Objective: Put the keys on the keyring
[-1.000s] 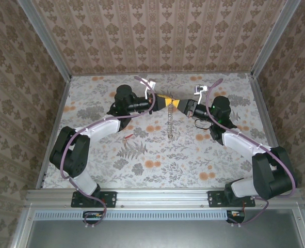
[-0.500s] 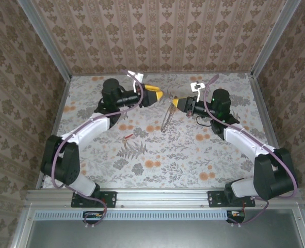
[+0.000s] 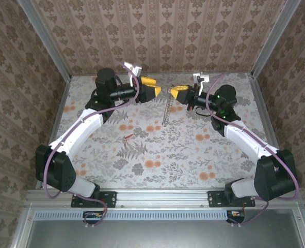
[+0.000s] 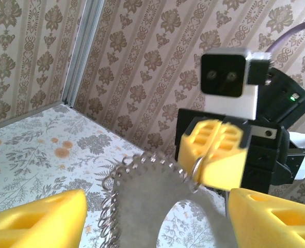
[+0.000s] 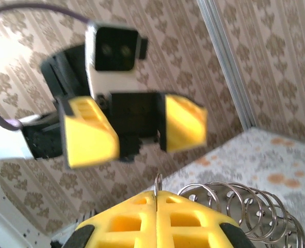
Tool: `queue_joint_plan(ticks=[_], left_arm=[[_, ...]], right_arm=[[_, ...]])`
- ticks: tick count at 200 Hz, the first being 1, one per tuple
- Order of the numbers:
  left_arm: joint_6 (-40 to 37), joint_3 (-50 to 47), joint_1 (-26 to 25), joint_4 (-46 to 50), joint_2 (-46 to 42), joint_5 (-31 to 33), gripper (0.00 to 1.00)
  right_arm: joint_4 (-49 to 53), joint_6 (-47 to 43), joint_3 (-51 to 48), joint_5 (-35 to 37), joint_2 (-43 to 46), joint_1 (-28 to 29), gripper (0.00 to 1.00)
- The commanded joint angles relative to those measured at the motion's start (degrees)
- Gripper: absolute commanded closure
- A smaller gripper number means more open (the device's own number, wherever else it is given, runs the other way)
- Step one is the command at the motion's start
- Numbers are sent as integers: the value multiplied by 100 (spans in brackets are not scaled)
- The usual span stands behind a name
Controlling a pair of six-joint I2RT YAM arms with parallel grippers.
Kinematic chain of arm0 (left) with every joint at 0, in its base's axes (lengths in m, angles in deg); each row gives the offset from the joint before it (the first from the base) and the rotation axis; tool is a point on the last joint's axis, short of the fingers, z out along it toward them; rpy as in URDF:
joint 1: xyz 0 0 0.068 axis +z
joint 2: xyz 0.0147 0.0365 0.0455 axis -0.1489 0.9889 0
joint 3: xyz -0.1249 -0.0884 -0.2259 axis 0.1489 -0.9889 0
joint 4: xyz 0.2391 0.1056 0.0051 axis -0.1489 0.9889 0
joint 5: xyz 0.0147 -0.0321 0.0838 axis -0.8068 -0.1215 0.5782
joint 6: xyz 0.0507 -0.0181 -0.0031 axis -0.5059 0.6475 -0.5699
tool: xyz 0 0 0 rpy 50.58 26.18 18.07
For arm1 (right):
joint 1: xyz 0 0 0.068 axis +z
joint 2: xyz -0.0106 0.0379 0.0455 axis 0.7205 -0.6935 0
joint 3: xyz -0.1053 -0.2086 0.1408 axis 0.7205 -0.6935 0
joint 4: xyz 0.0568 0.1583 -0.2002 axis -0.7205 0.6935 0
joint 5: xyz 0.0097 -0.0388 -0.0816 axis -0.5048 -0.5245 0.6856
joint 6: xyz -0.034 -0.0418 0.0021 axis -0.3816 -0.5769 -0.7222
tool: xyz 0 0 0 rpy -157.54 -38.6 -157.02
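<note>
Two claws meet above the table (image 3: 193,155): the right claw (image 3: 175,92) is pinched together on the keyring (image 3: 166,109), which dangles below it and looks stiff and flat. The left claw (image 3: 153,88) stands apart, holding nothing. The red key (image 3: 127,137) lies flat on the table, tiny and thin, probably best nipped by its head.

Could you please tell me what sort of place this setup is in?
Probably a purpose-built robot test booth rather than a room: brown damask wallpaper panels held in grey aluminium frame posts, a floral-printed tabletop, and white-and-black robot arms bolted to a grey metal rail.
</note>
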Motion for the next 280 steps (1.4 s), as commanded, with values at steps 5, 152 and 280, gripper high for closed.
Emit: queue_joint_plan(ticks=[5,152,280], left_arm=[[327,66,37,-425,21,98,26],[728,-156,116,-898,-116,1178,0],[-302,10,649,-140,-489,1389,0]], right_arm=[[-1808,713,-14,558,-113,121,100],[-2972,1319,120,1334,-658,350,100],[23,-155,997,-942,-550,412,100]])
